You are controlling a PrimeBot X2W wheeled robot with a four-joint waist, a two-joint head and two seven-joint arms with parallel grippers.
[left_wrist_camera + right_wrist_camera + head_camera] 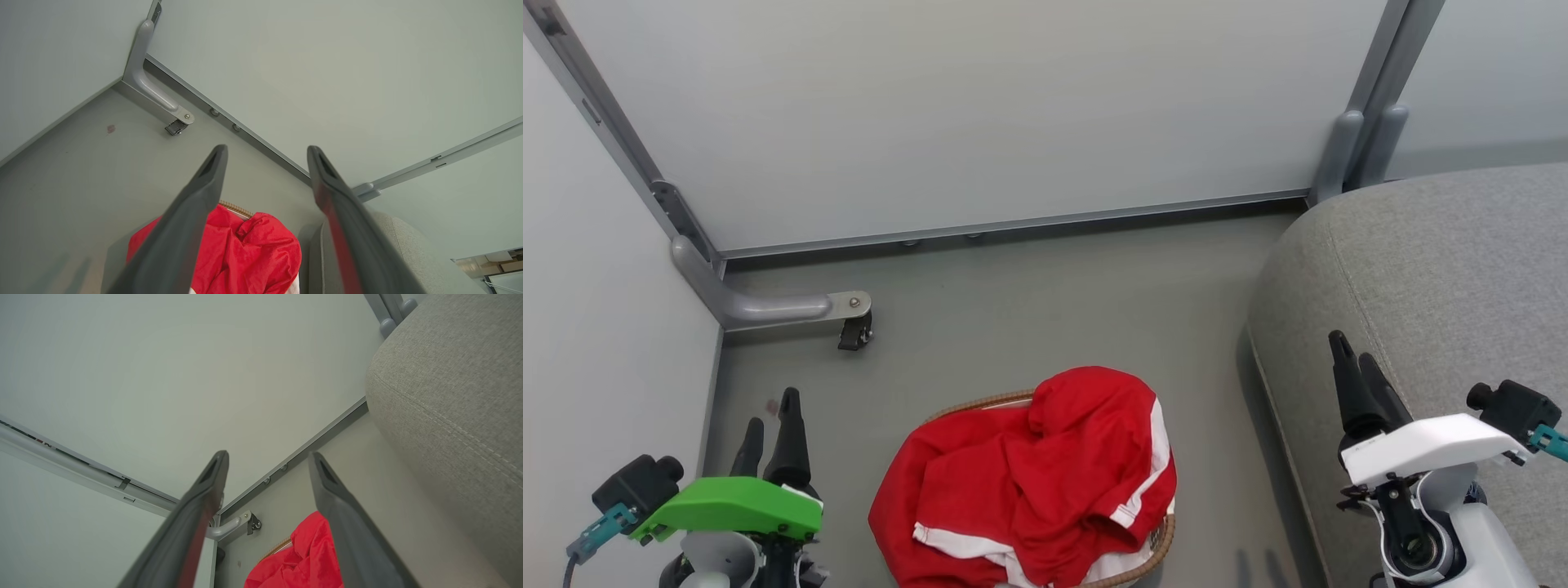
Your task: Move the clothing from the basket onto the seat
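One piece of clothing (1029,474) lay heaped in the basket (980,403) at six o'clock in the head view. It spilled past the woven edge, probably because it was about as wide as the basket. It sat untouched, so the move looked not yet begun. The seat (1445,269) stood at three o'clock, near the basket, which suggested a short carry. The left gripper (771,412) at eight o'clock and the right gripper (1352,349) at four o'clock hung clear of the cloth. Each had its fingers spread and empty, seemingly ready to reach in.

Grey floor (1013,310): the basket (985,401) stands well clear of the rear edge. The seat (1421,269) occupies the right side, apart from the basket. A castered partition foot (854,331) rests near the rear left corner.
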